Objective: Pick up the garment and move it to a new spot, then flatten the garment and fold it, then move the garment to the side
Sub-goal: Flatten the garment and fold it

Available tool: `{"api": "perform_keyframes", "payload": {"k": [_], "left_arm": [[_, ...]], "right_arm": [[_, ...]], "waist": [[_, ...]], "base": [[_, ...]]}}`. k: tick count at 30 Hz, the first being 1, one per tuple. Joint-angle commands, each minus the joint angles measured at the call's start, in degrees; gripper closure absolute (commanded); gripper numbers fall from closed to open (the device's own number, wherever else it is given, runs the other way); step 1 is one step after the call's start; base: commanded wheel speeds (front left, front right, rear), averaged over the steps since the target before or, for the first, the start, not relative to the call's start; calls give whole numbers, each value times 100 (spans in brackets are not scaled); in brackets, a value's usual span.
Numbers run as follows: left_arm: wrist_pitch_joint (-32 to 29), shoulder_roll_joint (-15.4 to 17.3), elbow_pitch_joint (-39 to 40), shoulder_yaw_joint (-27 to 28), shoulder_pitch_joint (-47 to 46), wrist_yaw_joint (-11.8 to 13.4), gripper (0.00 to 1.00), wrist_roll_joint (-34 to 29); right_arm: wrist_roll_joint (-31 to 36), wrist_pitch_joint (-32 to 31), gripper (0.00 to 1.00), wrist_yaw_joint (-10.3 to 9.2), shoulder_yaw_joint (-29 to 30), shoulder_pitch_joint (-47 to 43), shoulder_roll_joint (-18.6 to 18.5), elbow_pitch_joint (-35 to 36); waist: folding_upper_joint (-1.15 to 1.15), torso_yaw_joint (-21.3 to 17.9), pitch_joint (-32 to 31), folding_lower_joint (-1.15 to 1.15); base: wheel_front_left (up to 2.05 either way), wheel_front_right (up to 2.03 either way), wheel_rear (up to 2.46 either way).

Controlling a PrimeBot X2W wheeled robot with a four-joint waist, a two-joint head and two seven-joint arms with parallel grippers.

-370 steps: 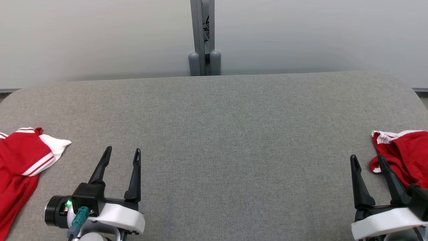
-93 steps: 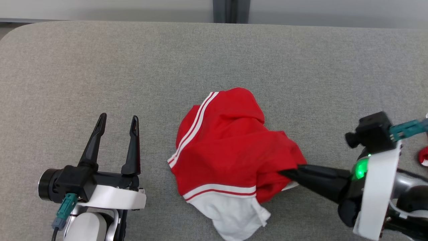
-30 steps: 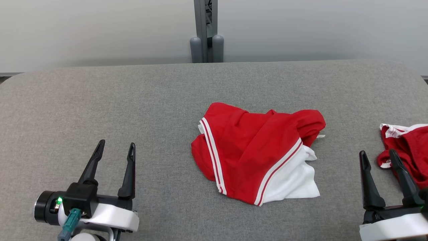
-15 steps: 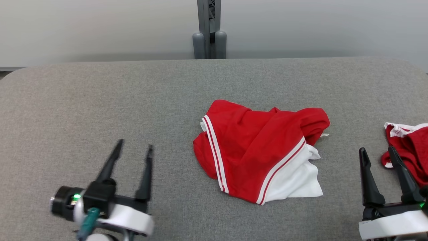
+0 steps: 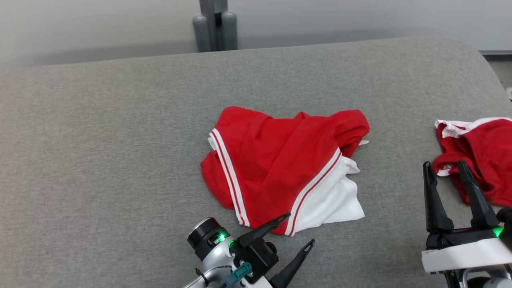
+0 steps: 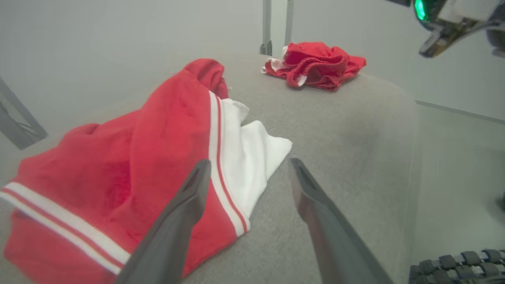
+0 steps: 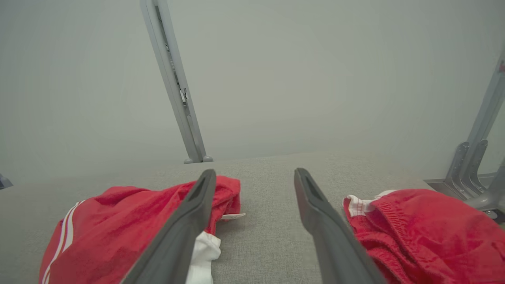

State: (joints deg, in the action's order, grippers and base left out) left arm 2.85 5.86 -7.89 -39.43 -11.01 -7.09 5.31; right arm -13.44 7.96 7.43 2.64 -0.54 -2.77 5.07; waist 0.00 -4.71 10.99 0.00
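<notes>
Grey worktop (image 5: pixel 100 140) carries everything. My left tool (image 5: pixel 300 229), spread wide and empty, points at the near hem of the garment (image 5: pixel 280 160). My right tool (image 5: pixel 444 164) is likewise open, near right. The garment lies crumpled mid-worktop: relocation looks done, while flattening, folding and setting aside remain.

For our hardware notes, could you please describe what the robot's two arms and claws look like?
The left claw and right claw each have two long, black, tapering fingers on a black base. The left wrist is silver, with a round black cap, a green light and a teal plug. The right claw sits on a white housing.
</notes>
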Motion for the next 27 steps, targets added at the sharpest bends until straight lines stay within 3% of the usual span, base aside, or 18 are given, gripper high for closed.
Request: {"api": "perform_keyframes", "payload": {"k": [1, 12, 13, 15, 20, 27], "left_arm": [[-31, 79, -204, -91, -213, -30, 0, 76], [-425, 303, -1694, -365, -1001, -35, 0, 205], [-465, 318, -1812, -378, -1035, -36, 19, 223], [-447, 401, -1932, -418, -1102, -35, 100, 179], [-227, 548, -1585, -504, -1217, -39, 100, 227], [-340, 932, 21, -425, -1460, -2, 100, 115]], "right_arm": [[-48, 85, 0, 12, -46, 102, -24, -46], [-327, 402, 0, 12, -126, 312, -24, -381], [-334, 429, 0, 12, -117, 329, -26, -413], [-351, 470, 0, 12, -100, 354, -24, -472], [-315, 535, 0, 12, -24, 372, -26, -580], [-370, 588, 0, 12, 30, 339, -26, -711]], "waist": [[0, -329, 250, 0], [0, -993, 724, 0], [0, -1017, 744, 0], [0, -1042, 766, 0], [0, -980, 703, 0], [0, -708, 473, 0]], "base": [[0, 0, 0], [0, 0, 0], [0, 0, 0], [0, 0, 0], [0, 0, 0], [0, 0, 0]]}}
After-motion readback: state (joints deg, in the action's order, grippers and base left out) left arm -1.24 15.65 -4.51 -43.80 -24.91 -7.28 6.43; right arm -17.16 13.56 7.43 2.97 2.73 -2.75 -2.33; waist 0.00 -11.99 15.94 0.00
